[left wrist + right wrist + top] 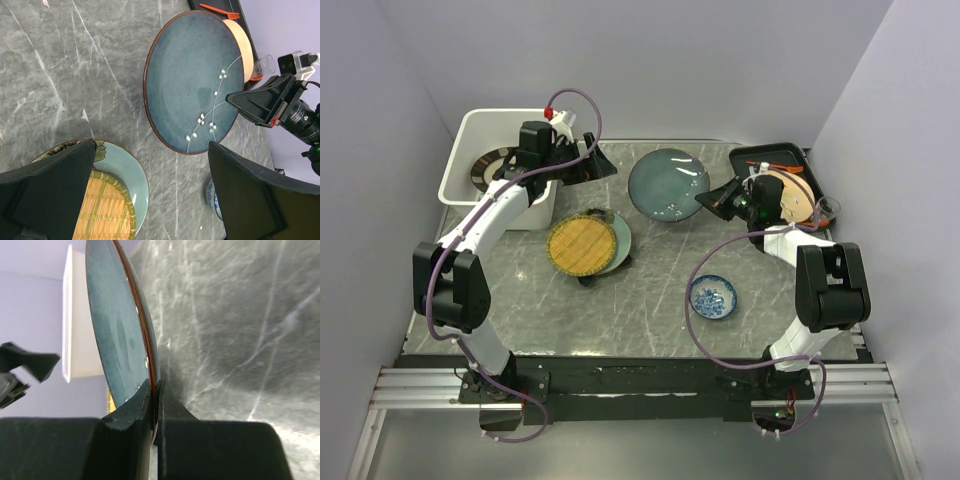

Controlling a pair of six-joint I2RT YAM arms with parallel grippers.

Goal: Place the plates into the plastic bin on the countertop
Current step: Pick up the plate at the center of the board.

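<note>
My right gripper (pixel 717 200) is shut on the right rim of the grey-blue plate (pixel 666 184), which has a white sprig pattern. In the right wrist view my fingers (pixel 156 390) pinch its brown rim and the plate (pixel 115 325) stands tilted off the countertop (pixel 240 315). My left gripper (pixel 601 165) is open and empty, hovering between the white plastic bin (pixel 470 135) and that plate (pixel 195 80). A dark brown plate (pixel 488 168) lies in the bin. A yellow woven plate (pixel 579 245) rests on a pale green floral plate (pixel 617 240), both below my left gripper (pixel 160 200).
A small blue-and-white dish (pixel 713 297) sits front right. A black tray (pixel 775 157) at the back right carries a tan plate (pixel 794 196) and an orange fork (pixel 220 10). A small glass (pixel 826 211) stands beside it. Walls close in on three sides.
</note>
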